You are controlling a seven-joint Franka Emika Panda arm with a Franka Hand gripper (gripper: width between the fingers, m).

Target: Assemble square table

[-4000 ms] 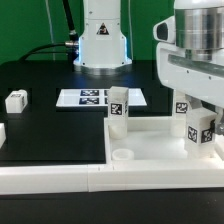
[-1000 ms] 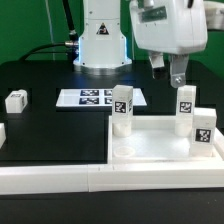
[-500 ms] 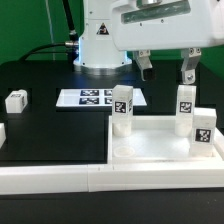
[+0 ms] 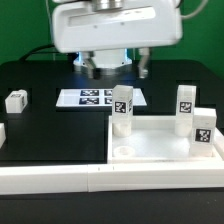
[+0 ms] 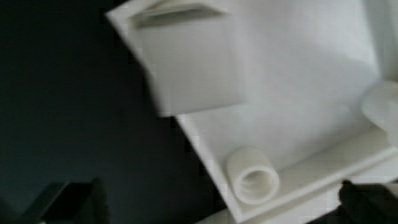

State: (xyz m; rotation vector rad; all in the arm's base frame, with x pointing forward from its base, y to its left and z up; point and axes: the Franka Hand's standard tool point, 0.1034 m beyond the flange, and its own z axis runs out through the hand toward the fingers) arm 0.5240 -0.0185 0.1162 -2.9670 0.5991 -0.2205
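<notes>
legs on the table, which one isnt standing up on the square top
The leg lying alone on the black table at the exterior view's left; the other three stand upright on the square top.

The hand [image 4: 115, 68] hung high, its two fingers [image 4: 89, 67] spread wide apart, pointing down, gripping nothing.

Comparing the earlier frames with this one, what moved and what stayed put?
The gripper moved from the exterior view's right, where it was down at a leg on the tabletop, up and across to the left; it now hangs open and empty above the marker board. The three standing legs and the tabletop shifted slightly right; the loose leg at far left stayed put.
</notes>
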